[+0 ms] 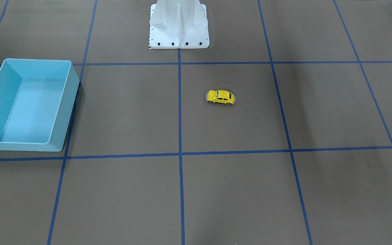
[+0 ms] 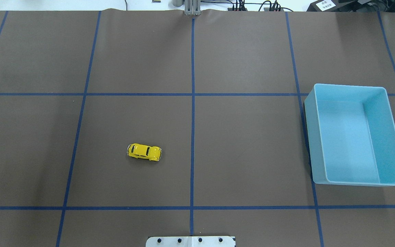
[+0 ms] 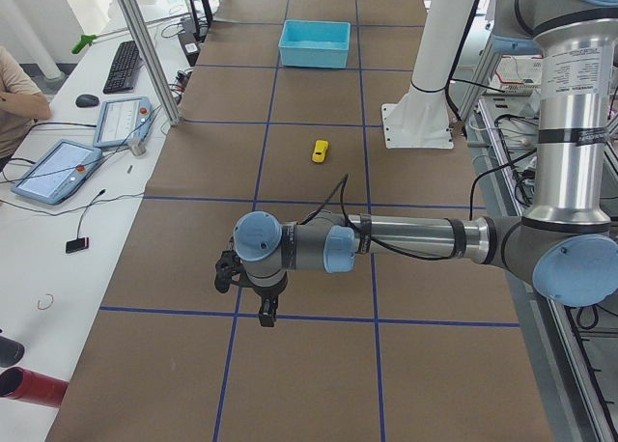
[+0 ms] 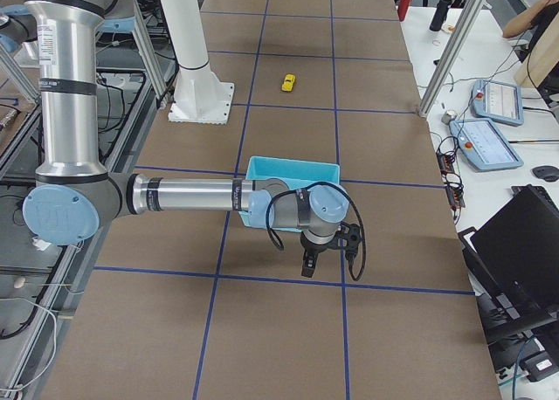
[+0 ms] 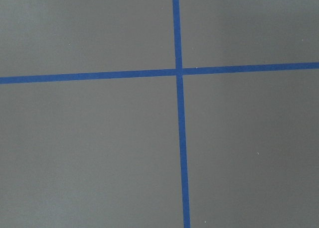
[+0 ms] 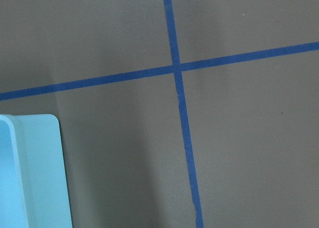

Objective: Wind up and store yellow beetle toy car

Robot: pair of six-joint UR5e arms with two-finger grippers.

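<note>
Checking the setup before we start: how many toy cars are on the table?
1: the yellow beetle toy car, on the robot's left side, outside the light blue bin.

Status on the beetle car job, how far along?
Done: nothing visible; the yellow beetle toy car sits on the table and the light blue bin is empty. In hand: nothing; the left end effector and right end effector hang well away from the car. Left: grasp, wind up, store in bin.

Left arm point(image 3: 406, 237): silver tubes, pale-blue joint caps point(image 3: 257, 237), looped black cable point(image 3: 344, 179); left hand point(image 3: 265, 315) black. Right arm point(image 4: 192, 195) alike. White pedestal point(image 1: 179, 25), black bolts point(image 1: 173, 43) along its flange.
</note>
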